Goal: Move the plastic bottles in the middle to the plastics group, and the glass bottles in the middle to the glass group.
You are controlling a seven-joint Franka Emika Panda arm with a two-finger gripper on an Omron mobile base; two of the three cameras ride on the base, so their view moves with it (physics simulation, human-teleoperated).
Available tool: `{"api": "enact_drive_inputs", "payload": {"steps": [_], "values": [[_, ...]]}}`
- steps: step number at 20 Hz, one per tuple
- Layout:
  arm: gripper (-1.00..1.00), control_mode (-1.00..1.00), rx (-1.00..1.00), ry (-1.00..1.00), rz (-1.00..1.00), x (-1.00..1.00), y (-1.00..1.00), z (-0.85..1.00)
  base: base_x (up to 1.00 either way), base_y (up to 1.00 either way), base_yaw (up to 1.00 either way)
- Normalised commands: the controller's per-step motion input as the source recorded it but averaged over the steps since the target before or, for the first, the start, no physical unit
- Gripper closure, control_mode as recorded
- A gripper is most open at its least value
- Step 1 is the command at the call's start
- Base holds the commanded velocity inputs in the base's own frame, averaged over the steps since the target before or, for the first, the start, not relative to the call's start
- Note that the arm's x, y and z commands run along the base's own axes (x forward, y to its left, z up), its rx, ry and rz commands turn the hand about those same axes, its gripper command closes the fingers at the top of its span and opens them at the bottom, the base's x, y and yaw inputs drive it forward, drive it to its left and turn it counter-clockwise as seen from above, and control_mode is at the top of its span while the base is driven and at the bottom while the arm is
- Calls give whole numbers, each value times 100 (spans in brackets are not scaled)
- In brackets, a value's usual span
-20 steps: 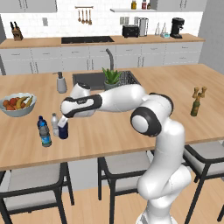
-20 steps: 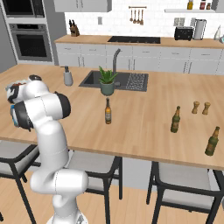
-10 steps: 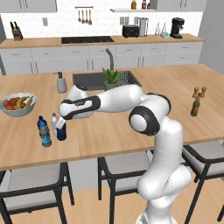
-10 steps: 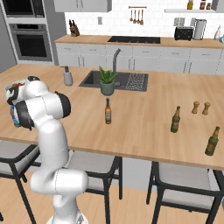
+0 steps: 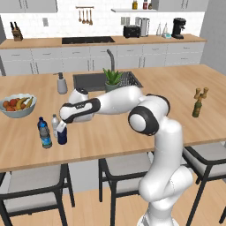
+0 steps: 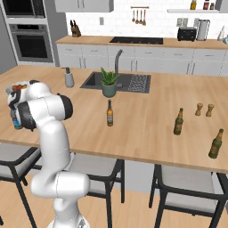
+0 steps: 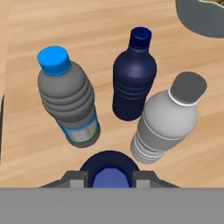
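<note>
Claw [image 5: 62,128] is clamped on the navy bottle [image 5: 62,136], one finger either side of its cap, as I read it from the hand view, where the dark rounded shoulder and blue cap [image 7: 110,178] sit right between the fingertips [image 7: 78,179]. Bottle stands upright on the island [image 5: 110,137], long axis vertical, cap up into the claw, base at or just off the wood; I cannot tell which. It is squat, dark navy, ribbed. Just beside it, towards the fruit bowl [image 5: 17,106], stands the clear greyish bottle [image 5: 54,125], upright, and next to that the taller water bottle [image 5: 44,133] with blue label and bright blue cap. Hand view looks straight down on three upright bottles: a grey one with a bright blue cap [image 7: 68,103], a dark navy one [image 7: 134,82], a pale grey one [image 7: 166,118], all close together. Far along the island, the amber bottle [image 6: 109,113] stands alone by the plant [image 6: 109,83]; green bottle [image 5: 197,103] is well apart near the far end.
</note>
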Motion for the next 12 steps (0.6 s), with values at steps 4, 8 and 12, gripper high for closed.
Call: {"api": "enact_drive_inputs", "payload": {"steps": [4,8,12], "values": [[100,-100,0,0,0,0,1,-9,0,0,0],[-100,-100,0,0,0,-1,1,0,0,0,0],[-100,-100,0,0,0,-1,1,0,0,0,0]]}}
